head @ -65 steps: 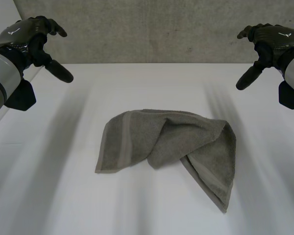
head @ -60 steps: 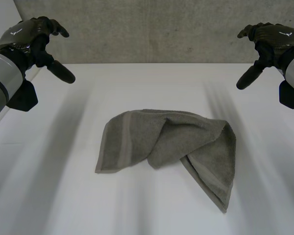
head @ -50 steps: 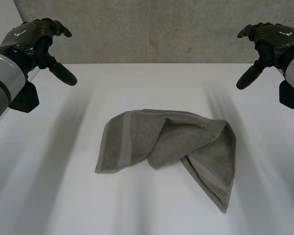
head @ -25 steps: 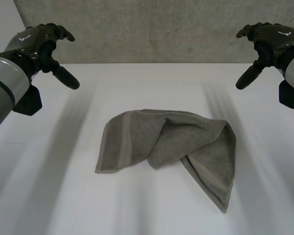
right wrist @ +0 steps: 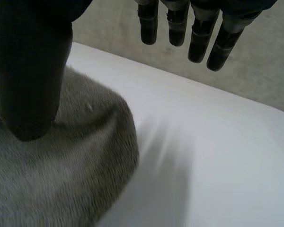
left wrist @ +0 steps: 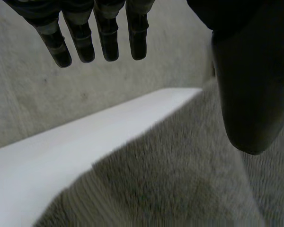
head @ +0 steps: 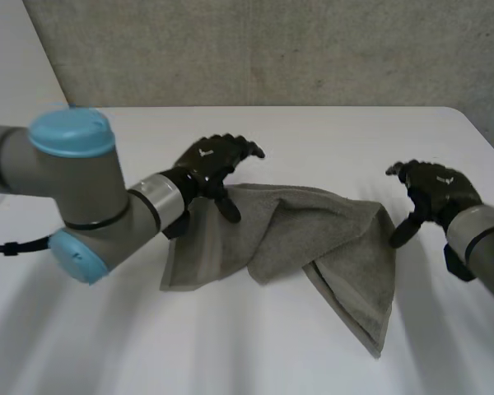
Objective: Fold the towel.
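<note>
1. Towel (head: 288,239), grey-brown and loosely crumpled, is seen lying in the middle of the frame on the white tabletop (head: 90,329). One flap is thrown over the rest, and a narrow end trails toward the lower right.
2. Half a second earlier both hands were held high in the upper corners of the frame, well apart from the cloth. Both have since been brought down toward it, while the towel itself has not been shifted.
3. The left hand (head: 214,163) is now placed at the towel's upper-left corner, left of centre in the frame. In the left wrist view its fingers (left wrist: 109,42) are held straight and spread wide from the thumb (left wrist: 246,94), which hangs over the cloth. Nothing is gripped.
4. The right hand (head: 432,191) is set at the right of the frame, just beside the towel's bulging right edge. Its fingers (right wrist: 199,42) are likewise straight and wide of the thumb (right wrist: 28,71), which is low over the rounded edge. Whether the cloth is touched cannot be told.
5. The reach is judged still under way and the grasp not yet begun. A pinch at each side is probably needed so that the towel can be spread flat before any fold is made.
</note>
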Available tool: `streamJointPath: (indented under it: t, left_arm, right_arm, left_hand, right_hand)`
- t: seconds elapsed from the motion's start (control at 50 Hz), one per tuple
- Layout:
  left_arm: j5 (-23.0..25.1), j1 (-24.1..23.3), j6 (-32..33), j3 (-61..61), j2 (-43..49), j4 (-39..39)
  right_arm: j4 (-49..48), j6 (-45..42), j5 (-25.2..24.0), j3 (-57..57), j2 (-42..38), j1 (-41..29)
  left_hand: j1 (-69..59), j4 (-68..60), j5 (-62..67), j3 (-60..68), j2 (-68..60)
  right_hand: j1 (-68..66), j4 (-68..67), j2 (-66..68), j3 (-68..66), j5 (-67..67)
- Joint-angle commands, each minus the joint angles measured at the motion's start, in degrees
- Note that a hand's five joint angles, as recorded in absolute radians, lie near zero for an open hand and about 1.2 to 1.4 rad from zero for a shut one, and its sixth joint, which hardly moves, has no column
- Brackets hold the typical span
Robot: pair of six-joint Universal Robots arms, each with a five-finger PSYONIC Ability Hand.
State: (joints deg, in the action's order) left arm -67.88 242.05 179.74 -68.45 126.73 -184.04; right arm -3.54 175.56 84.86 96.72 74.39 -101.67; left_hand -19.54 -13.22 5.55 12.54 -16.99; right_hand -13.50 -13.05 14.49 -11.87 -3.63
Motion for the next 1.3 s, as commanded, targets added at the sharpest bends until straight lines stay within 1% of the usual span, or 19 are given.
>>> streamJointPath:
  t: [0.02,0.04,0.08,0.12,0.14,0.18,0.22,0.28,0.36,0.5,0.52,0.6,0.78,0.82,0.86,0.96,1.0,1.06,1.3]
  left_arm:
    - [-0.1,-1.0,4.7,2.4,6.5,-0.4]
    - [-0.1,-1.0,4.7,2.4,6.5,-0.4]
    - [0.0,-1.8,6.2,2.4,8.2,-0.7]
    - [0.0,-2.0,6.7,2.4,8.5,-0.7]
    - [0.0,-2.4,6.9,2.4,8.7,-0.7]
    - [-0.1,-2.5,6.9,2.4,8.6,-0.6]
    - [-0.4,-2.5,6.8,1.9,8.3,-0.5]
    - [-0.8,-2.5,6.6,1.0,6.2,0.0]
    - [-3.0,-0.9,5.5,-3.5,-1.6,4.2]
    - [-6.4,3.0,-0.8,-11.1,-11.8,8.8]
    - [-6.3,3.4,-2.8,-12.7,-13.5,9.2]
    - [-6.1,3.8,-5.7,-14.9,-15.6,9.2]
    - [-6.6,5.1,-6.0,-11.2,-10.9,6.9]
    - [-6.8,5.1,-6.0,-8.9,-7.9,5.6]
    - [-6.9,5.5,-5.8,-6.6,-5.0,5.1]
    - [-6.9,7.3,-2.7,-1.7,1.7,4.9]
    - [-7.0,8.3,1.0,-0.1,4.2,4.5]
    - [-7.6,8.6,5.0,1.6,6.2,3.8]
    - [-13.9,13.0,10.0,1.2,5.4,2.4]
  right_arm:
    - [-5.6,0.5,5.9,2.1,-6.1,-6.0]
    - [-6.2,0.6,6.4,1.5,-8.2,-7.2]
    - [-7.0,0.7,6.8,0.6,-10.5,-8.3]
    - [-8.3,0.9,7.2,-2.0,-14.4,-9.3]
    - [-8.3,0.9,7.2,-2.1,-14.4,-9.3]
    - [-8.4,0.9,6.7,-4.9,-16.9,-9.7]
    - [-8.2,0.8,6.5,-6.1,-17.3,-9.7]
    - [-7.5,0.1,4.6,-8.6,-17.4,-9.2]
    - [-3.8,-0.2,0.0,-12.3,-16.3,-8.4]
    - [12.8,-0.6,-19.7,-29.4,-15.7,-5.1]
    - [12.9,-0.6,-19.7,-29.5,-15.7,-5.1]
    - [17.1,-0.3,-26.9,-40.6,-22.5,-4.2]
    - [18.1,-2.9,-26.2,-53.1,-35.2,-5.6]
    - [18.0,-6.7,-22.7,-55.7,-37.8,-6.2]
    - [18.0,-8.8,-19.9,-55.8,-38.1,-6.3]
    - [17.5,-13.4,-13.5,-53.2,-36.2,-6.4]
    - [17.2,-13.6,-12.4,-51.0,-34.3,-6.3]
    - [15.4,-13.5,-11.9,-44.1,-27.8,-5.7]
    - [4.3,-14.0,-11.8,-9.2,-3.9,-5.6]
  left_hand:
    - [-11.1,3.2,15.1,-2.5,-13.7]
    - [-11.2,3.2,15.2,-2.5,-13.7]
    - [-34.1,3.2,38.1,-2.5,-36.6]
    - [-46.4,3.2,50.4,-2.5,-48.9]
    - [-57.5,3.2,61.5,-2.5,-60.1]
    - [-60.4,3.2,64.4,-2.5,-63.0]
    - [-60.5,3.2,64.5,-2.5,-63.0]
    - [-60.5,3.2,64.5,-2.5,-63.0]
    - [-60.5,3.2,64.5,-2.5,-63.0]
    - [-60.5,3.2,64.5,-2.5,-63.0]
    - [-60.5,3.2,64.5,-2.5,-63.0]
    - [-60.5,3.2,64.5,-2.5,-63.0]
    - [-60.5,3.2,64.5,-2.5,-63.0]
    - [-60.5,3.2,64.5,-2.5,-63.0]
    - [-60.5,3.2,64.5,-2.5,-63.0]
    - [-56.1,3.2,60.1,-2.5,-58.7]
    - [-34.5,3.2,38.5,-2.5,-37.1]
    - [-22.2,3.2,26.2,-2.5,-24.7]
    - [-10.2,3.2,14.2,-2.5,-12.7]
  right_hand:
    - [3.5,3.1,-4.5,1.9,3.6]
    - [3.5,3.1,-4.5,1.9,3.6]
    - [3.2,3.1,-4.2,1.9,3.4]
    - [-22.3,3.1,21.3,1.9,-22.2]
    - [-22.5,3.1,21.5,1.9,-22.4]
    - [-55.0,3.1,54.0,1.9,-54.9]
    - [-66.4,3.1,65.4,1.9,-66.3]
    - [-66.5,3.1,65.5,1.9,-66.4]
    - [-66.5,3.1,65.5,1.9,-66.4]
    - [-66.5,3.1,65.5,1.9,-66.4]
    - [-66.5,3.1,65.5,1.9,-66.4]
    - [-66.5,3.1,65.5,1.9,-66.4]
    - [-65.1,3.1,64.1,1.9,-64.9]
    - [-9.5,3.1,8.5,1.9,-9.4]
    - [3.5,3.1,-4.5,1.9,3.6]
    - [3.5,3.1,-4.5,1.9,3.6]
    - [3.5,3.1,-4.5,1.9,3.6]
    - [3.5,3.1,-4.5,1.9,3.6]
    - [3.5,3.1,-4.5,1.9,3.6]
